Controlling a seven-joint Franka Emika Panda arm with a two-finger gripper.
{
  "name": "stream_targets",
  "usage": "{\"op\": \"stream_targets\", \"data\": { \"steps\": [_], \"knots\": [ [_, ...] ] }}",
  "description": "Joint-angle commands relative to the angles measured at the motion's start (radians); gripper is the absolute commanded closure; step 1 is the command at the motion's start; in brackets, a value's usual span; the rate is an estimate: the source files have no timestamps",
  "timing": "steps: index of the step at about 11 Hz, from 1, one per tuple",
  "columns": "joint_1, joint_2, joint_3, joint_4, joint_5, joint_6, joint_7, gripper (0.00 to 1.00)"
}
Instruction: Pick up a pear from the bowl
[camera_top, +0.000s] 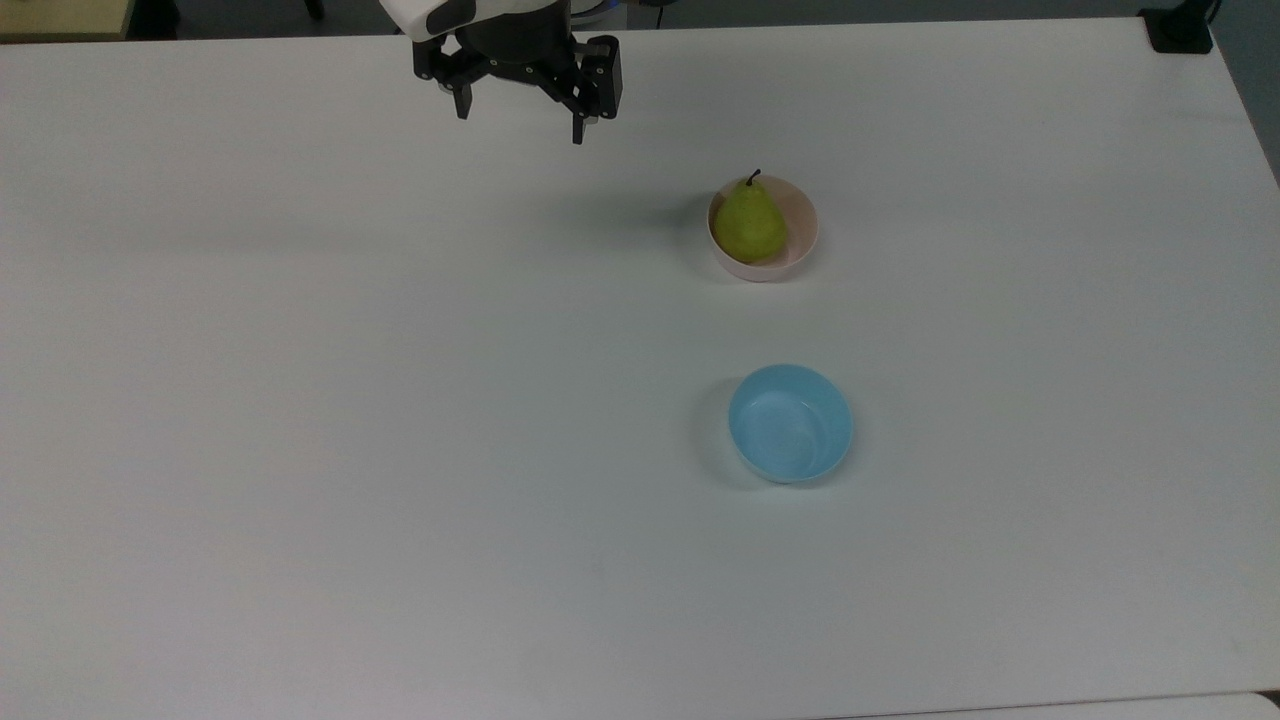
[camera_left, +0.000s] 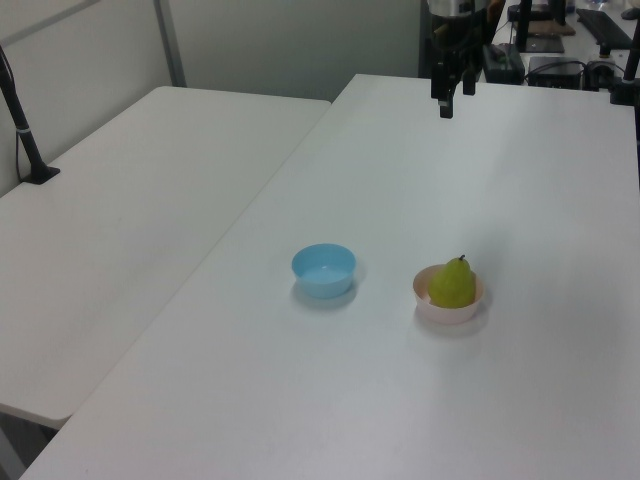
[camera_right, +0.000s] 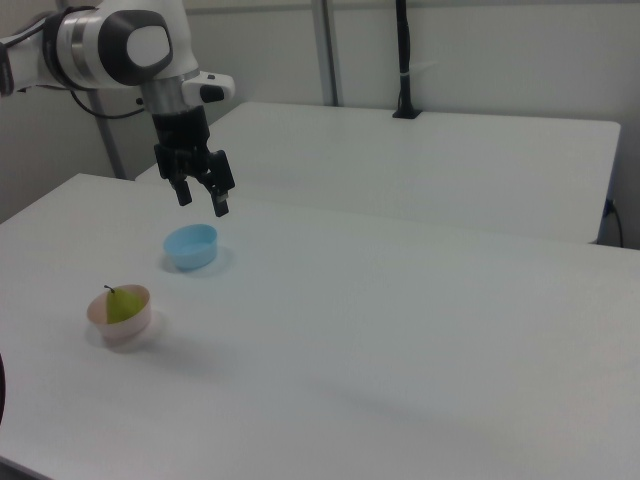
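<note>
Claw (camera_top: 520, 112) hangs wide open and empty above the table (camera_top: 300, 400). Pear (camera_top: 749, 222) sits stem-up in the pink bowl (camera_top: 800, 245), well off to the claw's right in the top view. Likely light, rigid, smooth-skinned; grip across the wide belly, not the tapered neck.

Smooth pale pink bowl (camera_top: 797, 252), finely speckled yellow-green pear (camera_top: 749, 223), glossy blue bowl (camera_top: 791, 422), matt white table (camera_top: 400, 400)

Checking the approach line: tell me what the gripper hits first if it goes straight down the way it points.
Likely just bare white table. The gripper hangs open, fingers pointing down, well away from the pear in the pink bowl.
</note>
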Motion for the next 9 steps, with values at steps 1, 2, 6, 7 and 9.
{"op": "stream_targets", "data": {
  "steps": [1, 2, 6, 7, 9],
  "knots": [
    [-0.011, -0.036, -0.002, 0.004, 0.044, -0.064, -0.004, 0.00],
    [-0.013, -0.037, -0.003, 0.017, 0.043, -0.063, -0.013, 0.00],
    [-0.015, -0.037, -0.009, 0.032, 0.047, -0.068, -0.050, 0.00],
    [-0.015, -0.031, -0.008, 0.032, 0.044, -0.068, -0.065, 0.00],
    [-0.015, -0.020, -0.008, 0.032, 0.050, -0.069, -0.137, 0.00]
  ]
}}
